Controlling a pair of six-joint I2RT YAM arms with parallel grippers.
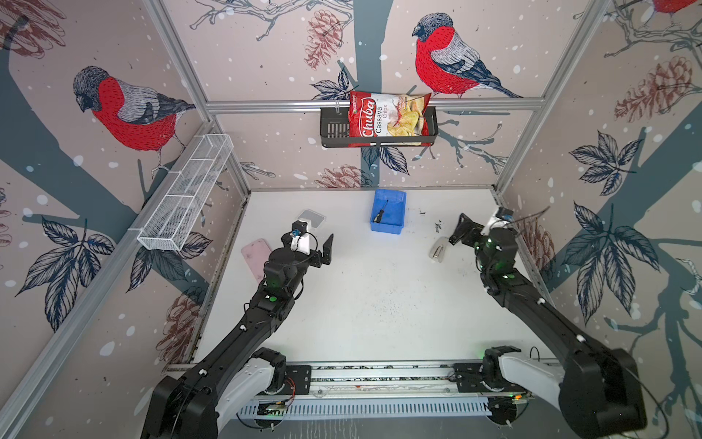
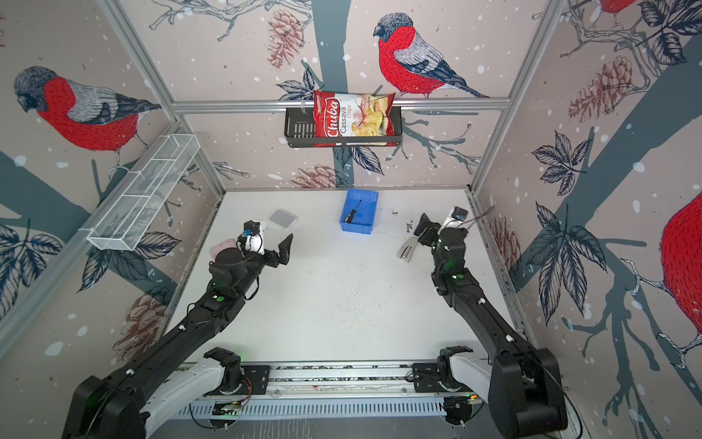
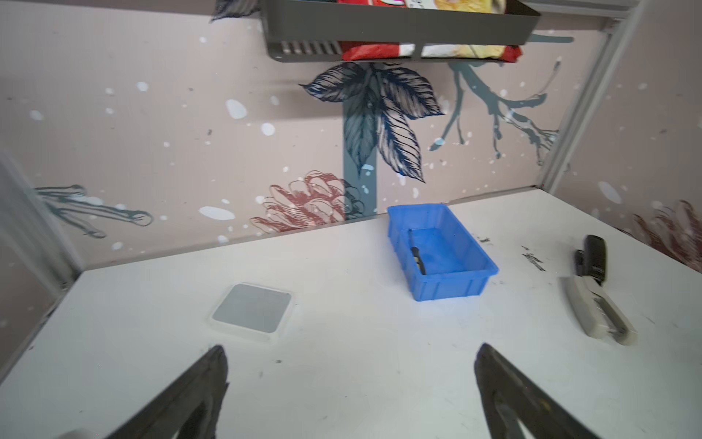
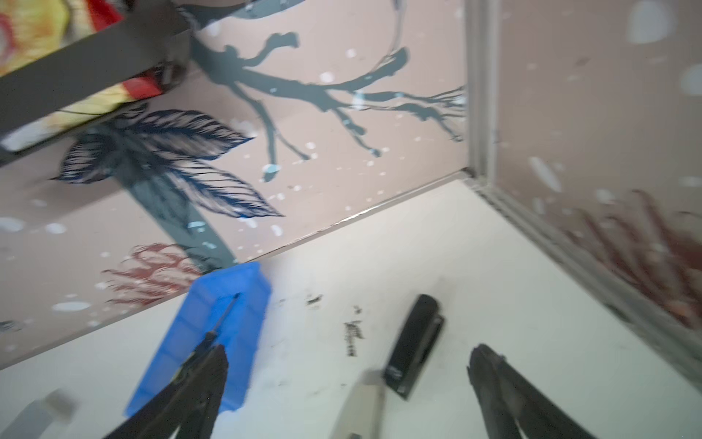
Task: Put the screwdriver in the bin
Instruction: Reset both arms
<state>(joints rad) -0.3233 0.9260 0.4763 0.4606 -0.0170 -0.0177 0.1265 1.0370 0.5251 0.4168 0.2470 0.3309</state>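
Rail (image 1: 380, 374) with both arm bases nearest; left gripper (image 3: 351, 384) over the left of the white table (image 1: 380, 296), jaws spread wide, empty; right gripper (image 4: 349, 357) near the right wall, jaws likewise wide apart, holding nothing, stapler (image 1: 439, 249) just beside it; farther back, blue bin (image 1: 386, 228) near the rear wall; screwdriver (image 1: 381, 212) lies slanted inside it; beyond, black basket (image 1: 334, 131) on the wall, chips bag (image 1: 387, 116) in it.

Screwdriver (image 1: 381, 211) inside the blue bin (image 1: 387, 229), near back wall (image 1: 304, 159)
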